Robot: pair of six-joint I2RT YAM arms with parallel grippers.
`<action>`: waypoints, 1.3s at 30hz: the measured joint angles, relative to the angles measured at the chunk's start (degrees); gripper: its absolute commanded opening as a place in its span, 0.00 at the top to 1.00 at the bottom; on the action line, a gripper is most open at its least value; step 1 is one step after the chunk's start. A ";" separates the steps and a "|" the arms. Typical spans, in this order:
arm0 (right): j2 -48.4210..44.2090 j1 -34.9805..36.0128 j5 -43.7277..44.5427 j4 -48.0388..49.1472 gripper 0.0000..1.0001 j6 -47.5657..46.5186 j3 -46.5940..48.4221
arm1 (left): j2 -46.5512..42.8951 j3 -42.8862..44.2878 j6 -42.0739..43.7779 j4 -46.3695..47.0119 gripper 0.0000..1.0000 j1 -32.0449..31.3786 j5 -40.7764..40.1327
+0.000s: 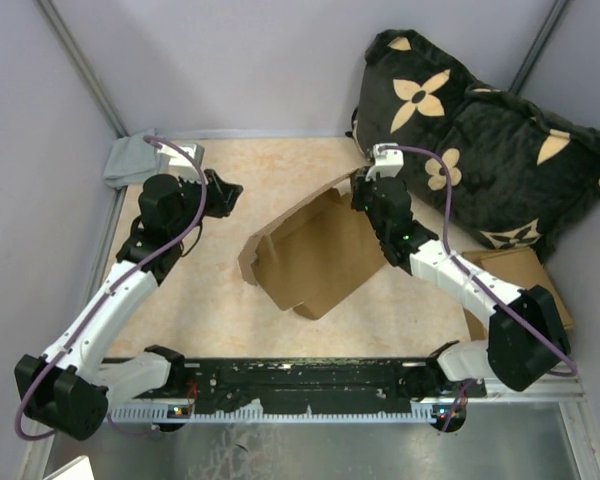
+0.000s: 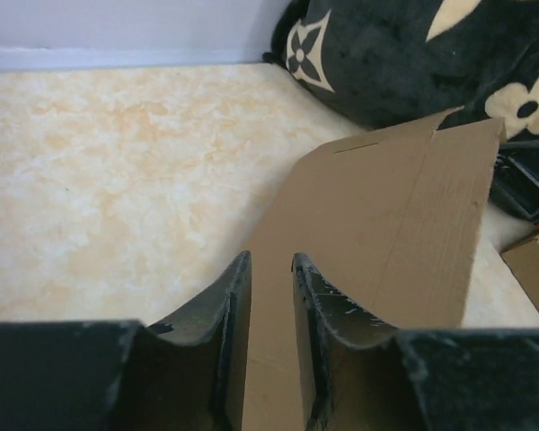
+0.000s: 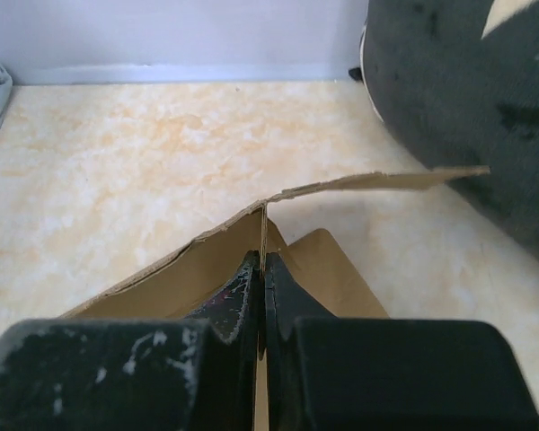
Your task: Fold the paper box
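The paper box, plain brown cardboard, lies part-folded in the middle of the table with one panel raised at its far right. My right gripper holds that raised part. In the right wrist view the right gripper is shut on a thin upright cardboard edge of the box. My left gripper hovers left of the box, apart from it. In the left wrist view the left gripper shows a narrow gap with nothing pinched. The box panel lies beyond its fingertips.
A dark pillow with beige flowers fills the back right corner. A grey cloth lies at the back left. A flat cardboard piece sits under the right arm. Grey walls close off the table's back and sides.
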 measured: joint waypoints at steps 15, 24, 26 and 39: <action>7.74 0.00 -1.27 -16.20 1.00 7.23 14.60 | -1.18 10.88 -1.11 -19.34 0.70 -0.11 15.58; 15.06 0.00 -3.98 -30.62 1.00 11.34 28.33 | 3.65 16.96 -0.20 -32.54 0.71 -0.20 10.47; 16.65 0.00 -4.31 -33.42 1.00 11.93 30.58 | 4.96 17.25 -0.17 -33.83 0.72 -0.22 10.14; 20.96 0.00 -5.31 -39.28 1.00 12.52 35.93 | 5.35 17.92 -0.66 -37.77 0.61 -0.55 10.64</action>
